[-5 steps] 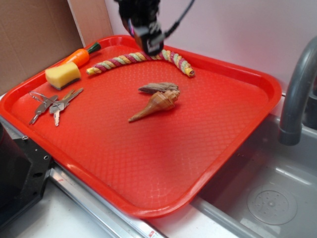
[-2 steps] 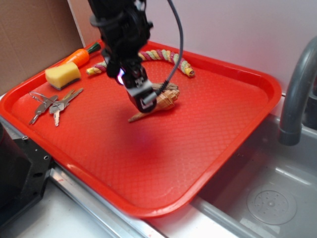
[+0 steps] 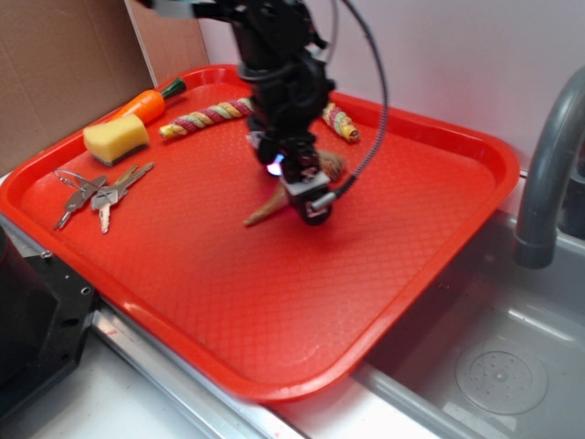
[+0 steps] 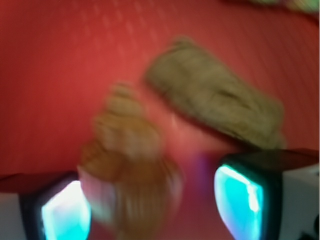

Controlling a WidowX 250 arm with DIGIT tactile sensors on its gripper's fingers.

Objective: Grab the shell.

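A red tray (image 3: pixel 439 238) is set on a counter beside a grey sink (image 3: pixel 498 366), with a pale wall behind and cardboard at the left. The shell (image 3: pixel 265 210) lies near the middle of the tray; only its thin point and a little of its head are seen in the exterior view, the rest being hidden by the arm.

Progress: the approach is largely done. The gripper (image 3: pixel 309 203) is positioned low over the head of the shell. In the wrist view the shell (image 4: pixel 127 165) is seen between the two fingers (image 4: pixel 62 212), nearer the left one, with the jaws spread wide and clear space on the right side. No grasp is made yet. The remaining steps are judged to be a final descent, closing of the jaws on the head, and a lift. Whether the fingertips touch the tray cannot be told, since the wrist picture is blurred.

Obstruction: a flat wood piece (image 4: pixel 215 105) lies just beside the shell, on its far side, close to the right finger. It is judged likely to be caught or pushed if the jaws close off-centre.

Other items, all well apart from the shell:
- a braided rope (image 3: pixel 206 117) along the far edge;
- a toy carrot (image 3: pixel 146 103) and a yellow sponge (image 3: pixel 115 137) at the far left;
- keys (image 3: pixel 96 194) at the left.

A grey tap (image 3: pixel 548 174) stands at the right, clear of the work.
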